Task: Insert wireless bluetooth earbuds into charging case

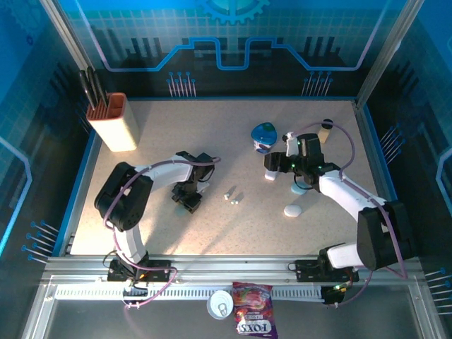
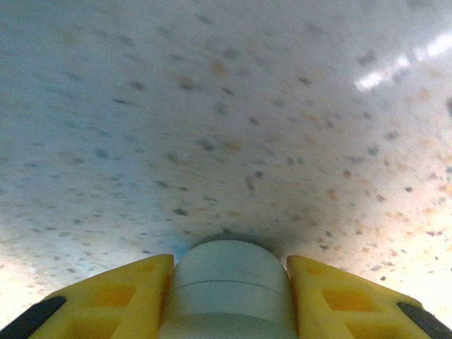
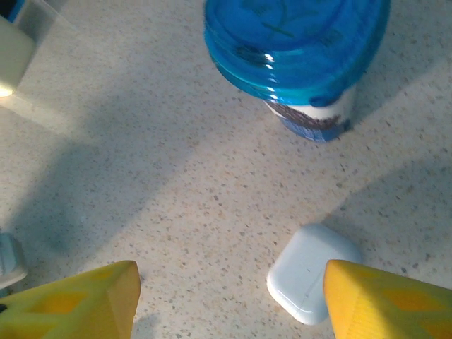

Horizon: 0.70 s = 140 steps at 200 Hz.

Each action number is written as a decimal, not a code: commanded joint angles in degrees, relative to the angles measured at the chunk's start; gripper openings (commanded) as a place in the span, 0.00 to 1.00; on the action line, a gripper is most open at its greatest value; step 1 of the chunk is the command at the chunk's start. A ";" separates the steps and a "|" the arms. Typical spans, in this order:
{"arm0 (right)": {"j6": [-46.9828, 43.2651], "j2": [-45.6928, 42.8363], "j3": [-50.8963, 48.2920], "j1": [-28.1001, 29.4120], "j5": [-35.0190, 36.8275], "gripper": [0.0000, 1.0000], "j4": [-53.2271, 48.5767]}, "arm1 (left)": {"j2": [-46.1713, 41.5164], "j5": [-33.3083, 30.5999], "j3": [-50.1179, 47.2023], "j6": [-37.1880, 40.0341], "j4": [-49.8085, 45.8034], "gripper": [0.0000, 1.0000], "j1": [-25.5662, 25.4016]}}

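My left gripper (image 2: pixel 229 264) is shut on a white charging case (image 2: pixel 229 282); both yellow fingers press its sides just above the speckled tabletop. From above, the left gripper (image 1: pixel 192 196) sits left of centre. Two tiny white earbuds (image 1: pixel 231 195) lie loose on the table just to its right. My right gripper (image 3: pixel 232 277) hangs open and empty over the table. A second white case (image 3: pixel 311 272), closed, lies flat beside its right finger. In the top view the right gripper (image 1: pixel 271 171) is right of centre, below the blue cup.
A blue-lidded cup (image 3: pixel 296 56) stands just beyond the right gripper. A white pebble case (image 1: pixel 292 210) and a teal one (image 1: pixel 300 189) lie under the right forearm. A knife block (image 1: pixel 116 123) stands at the back left. A candy bag (image 1: pixel 254 319) and a can (image 1: pixel 220 304) lie off the near edge.
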 commanded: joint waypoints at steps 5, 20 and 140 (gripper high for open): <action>-7.40 -3.30 -1.64 3.82 -3.04 0.72 8.75 | -5.19 -2.25 3.95 -8.02 1.91 0.36 2.48; -9.94 -4.02 -2.69 6.28 -3.08 0.74 13.56 | -7.62 -0.58 4.60 -13.29 5.35 0.34 3.63; -6.29 10.24 -5.34 16.71 -18.03 0.87 52.75 | -23.61 23.04 -17.95 -80.62 66.81 0.29 10.11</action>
